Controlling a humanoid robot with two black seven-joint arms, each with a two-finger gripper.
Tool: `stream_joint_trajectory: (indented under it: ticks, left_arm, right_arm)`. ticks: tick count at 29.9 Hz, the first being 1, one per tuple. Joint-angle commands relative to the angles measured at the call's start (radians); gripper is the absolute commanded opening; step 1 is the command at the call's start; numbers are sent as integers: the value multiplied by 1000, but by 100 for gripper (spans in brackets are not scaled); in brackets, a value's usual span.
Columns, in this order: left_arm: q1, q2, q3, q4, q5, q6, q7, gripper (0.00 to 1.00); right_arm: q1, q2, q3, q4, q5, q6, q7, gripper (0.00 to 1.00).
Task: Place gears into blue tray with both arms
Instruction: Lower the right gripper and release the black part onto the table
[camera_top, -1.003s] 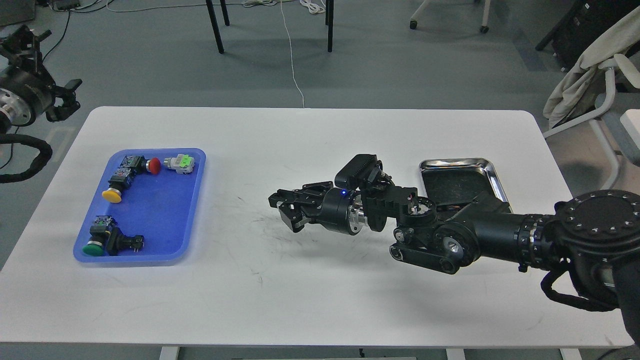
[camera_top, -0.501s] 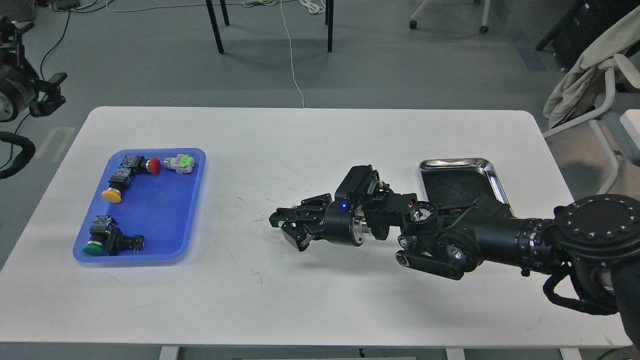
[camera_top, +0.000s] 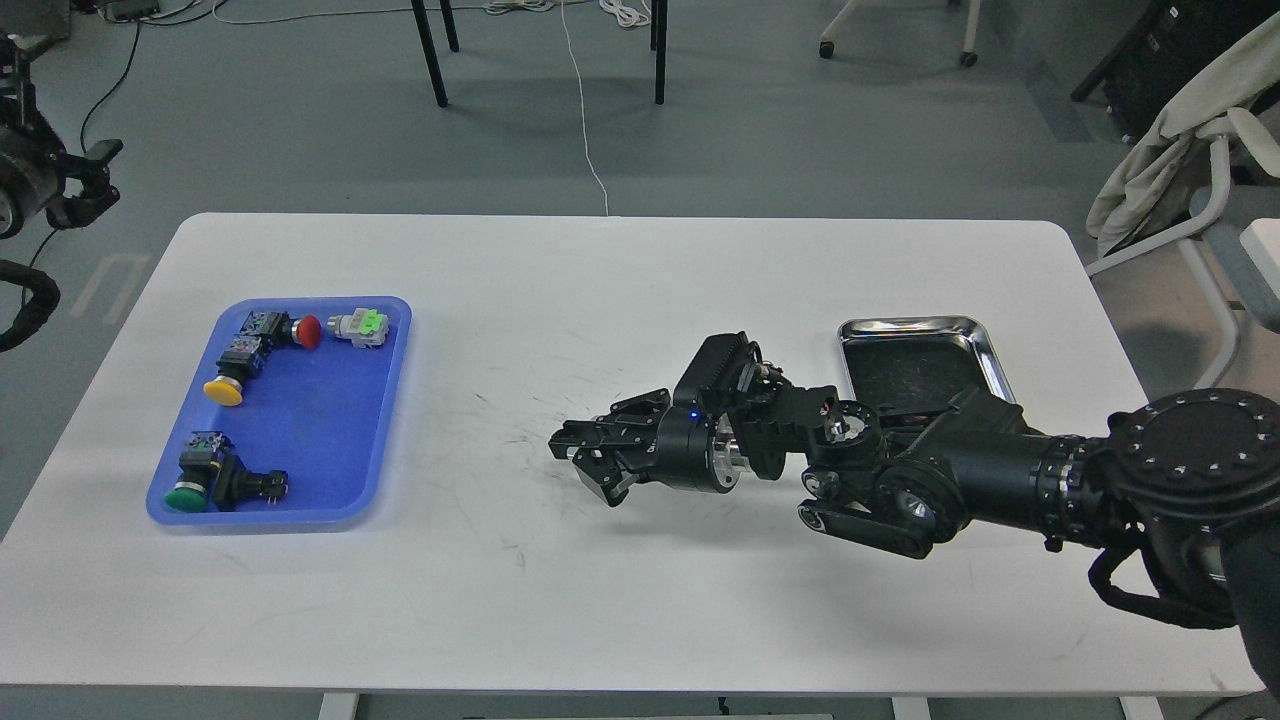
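The blue tray (camera_top: 300, 420) lies on the left of the white table and holds several push-button switches with red, yellow and green caps. No gears can be made out anywhere in this view. My right gripper (camera_top: 588, 462) hovers low over the table's middle, pointing left toward the tray and well to its right. Its jaws are nearly shut and nothing shows between them. My left gripper (camera_top: 88, 182) is off the table's far left corner, over the floor, with its two claws spread.
A shiny steel tray (camera_top: 990, 350) with a dark bottom sits at the right, partly hidden by my right arm. The white table (camera_top: 600, 290) has rounded corners. Beyond it are chair legs, cables on the floor and a draped chair at right.
My right gripper has sunk toward the table and drawn slightly right. The left arm has pulled back left, leaving less of it in view.
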Motion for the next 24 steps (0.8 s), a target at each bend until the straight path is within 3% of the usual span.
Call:
stream_joint_trajectory:
  ticks: [1, 3, 7, 17, 24]
  left_arm:
    - [-1, 6, 0, 0, 0, 0, 0, 99]
    - [-1, 9, 0, 0, 0, -2, 0, 99]
    - [-1, 21, 0, 0, 0, -2, 0, 99]
    - [-1, 32, 0, -19, -2, 0, -2, 99]
    - [-1, 38, 0, -22, 0, 0, -2, 99]
  right_arm:
    - [0, 0, 1, 0, 3, 0, 0, 21]
    - [0, 0, 1, -1, 3, 0, 0, 22]
    - [2, 0, 6, -3, 4, -1, 0, 40]
    - [2, 0, 15, -15, 17, -8, -5, 47]
    - [3, 0, 130, -73, 21, -11, -11, 57]
